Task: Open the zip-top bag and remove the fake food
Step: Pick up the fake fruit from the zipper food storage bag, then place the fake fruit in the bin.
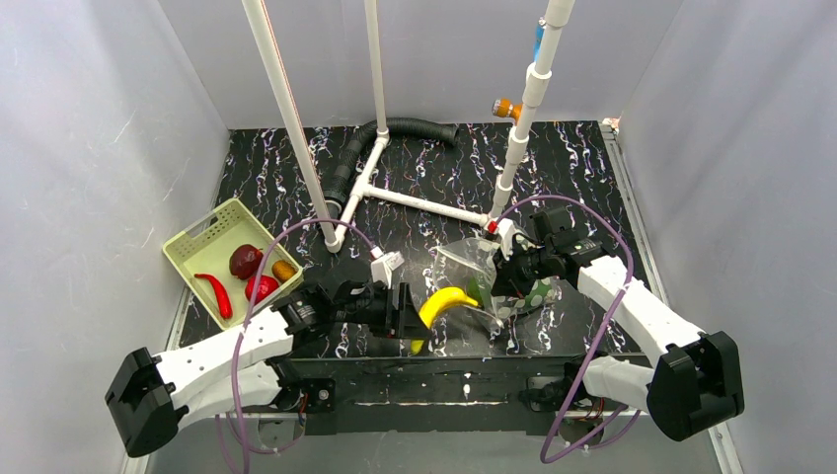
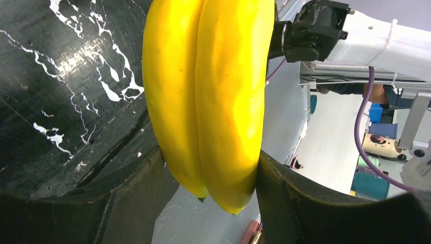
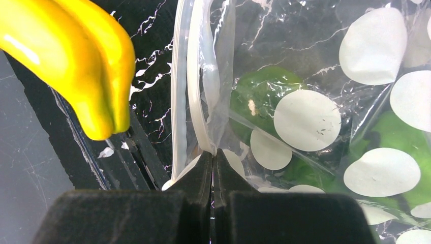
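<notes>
While the right hand (image 3: 212,168), fingers pressed together on the rim of the zip-top bag (image 3: 305,76), props its mouth open over the worktop (image 1: 415,178), the left hand (image 2: 208,172) clamps the two bananas just outside it. Two green pieces lie inside the bag.

I count two claws, the left claw (image 1: 407,314) and the right claw (image 1: 505,281). One bunch of two bananas sits between the left claw's fingers. One zip-top bag (image 1: 472,265) is in the right claw's pinch, with two green pieces (image 3: 256,94) inside. Well behind the left claw, one basket (image 1: 197,235) carries four pieces: one red chili (image 1: 216,293), one dark red round one (image 1: 244,261), one red round one (image 1: 261,287) and one orange one (image 1: 284,270).
</notes>
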{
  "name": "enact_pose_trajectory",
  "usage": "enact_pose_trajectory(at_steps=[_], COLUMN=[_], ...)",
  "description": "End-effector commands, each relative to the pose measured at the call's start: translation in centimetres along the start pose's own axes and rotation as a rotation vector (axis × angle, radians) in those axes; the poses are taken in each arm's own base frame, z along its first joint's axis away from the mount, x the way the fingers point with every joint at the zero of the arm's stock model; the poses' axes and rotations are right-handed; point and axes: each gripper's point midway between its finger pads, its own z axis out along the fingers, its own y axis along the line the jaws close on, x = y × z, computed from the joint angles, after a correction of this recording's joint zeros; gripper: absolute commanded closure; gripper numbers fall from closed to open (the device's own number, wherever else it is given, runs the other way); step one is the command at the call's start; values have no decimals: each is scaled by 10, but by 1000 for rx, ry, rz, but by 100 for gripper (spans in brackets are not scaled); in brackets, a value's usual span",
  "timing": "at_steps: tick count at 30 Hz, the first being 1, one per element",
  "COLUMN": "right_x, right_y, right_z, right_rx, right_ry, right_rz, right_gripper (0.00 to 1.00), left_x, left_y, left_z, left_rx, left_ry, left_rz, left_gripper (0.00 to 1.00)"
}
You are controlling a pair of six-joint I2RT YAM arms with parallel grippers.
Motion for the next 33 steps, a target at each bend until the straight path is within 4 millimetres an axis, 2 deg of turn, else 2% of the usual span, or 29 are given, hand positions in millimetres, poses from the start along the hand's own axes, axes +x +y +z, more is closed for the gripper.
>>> enact_pose_trajectory(at_steps=[1,6,15,18,26,33], right_x=[-16,-15,-15,-15,-14,-13], right_y=[-4,-4,-5,-6,-6,-6], right_z=[-5,-4,-4,-4,-3,-3], right_rx=[14,13,15,18,17,17], right_ry=[-36,-33,-29,-30,-25,-23], right_rz=[-25,-22,-22,-22,-22,-21], right_gripper=[99,99,99,99,99,99], left_x=[9,-13,-15,-21,-35,-45], left_y=[4,7,57,74,98,114], left_z=[-15,-43,-102,-127,-184,-213], left_rx=[-2,-46,-400,-533,-787,-929], left_ry=[4,-170,-301,-380,-528,-651], left_rz=[21,29,4,12,30,30], left_gripper=[100,100,100,100,100,100])
